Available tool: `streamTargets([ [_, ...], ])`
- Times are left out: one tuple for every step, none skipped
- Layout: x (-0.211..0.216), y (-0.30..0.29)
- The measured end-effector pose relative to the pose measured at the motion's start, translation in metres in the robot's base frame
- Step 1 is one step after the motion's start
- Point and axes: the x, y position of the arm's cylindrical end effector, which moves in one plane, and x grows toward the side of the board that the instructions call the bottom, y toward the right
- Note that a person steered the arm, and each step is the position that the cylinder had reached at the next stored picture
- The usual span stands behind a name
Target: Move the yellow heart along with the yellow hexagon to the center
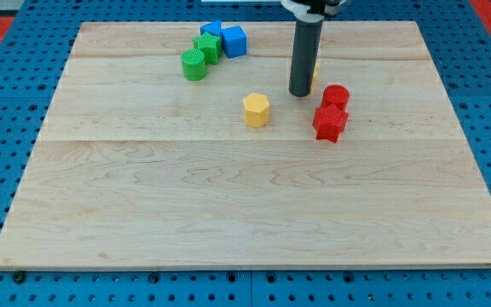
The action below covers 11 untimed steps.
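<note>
The yellow hexagon (257, 110) sits a little above the board's middle. The yellow heart (315, 73) is almost wholly hidden behind the dark rod; only a thin yellow sliver shows at the rod's right side. My tip (300, 93) rests on the board right in front of that sliver, to the right of and slightly above the hexagon, and just left of the red blocks.
A red cylinder (336, 96) and a red star-like block (330, 123) stand right of my tip. At the top left are a green cylinder (194, 65), a green block (207, 47) and two blue blocks (233, 41) (211, 30). The wooden board (245, 213) lies on a blue pegboard.
</note>
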Motion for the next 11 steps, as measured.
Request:
streamTargets([
  [-0.024, 0.061],
  [-0.038, 0.085],
  [-0.045, 0.079],
  [-0.061, 0.088],
  [-0.065, 0.018],
  [-0.053, -0.075],
  [-0.023, -0.119],
  [-0.023, -0.1],
  [-0.024, -0.057],
  [-0.02, -0.022],
  [0.0, -0.063],
])
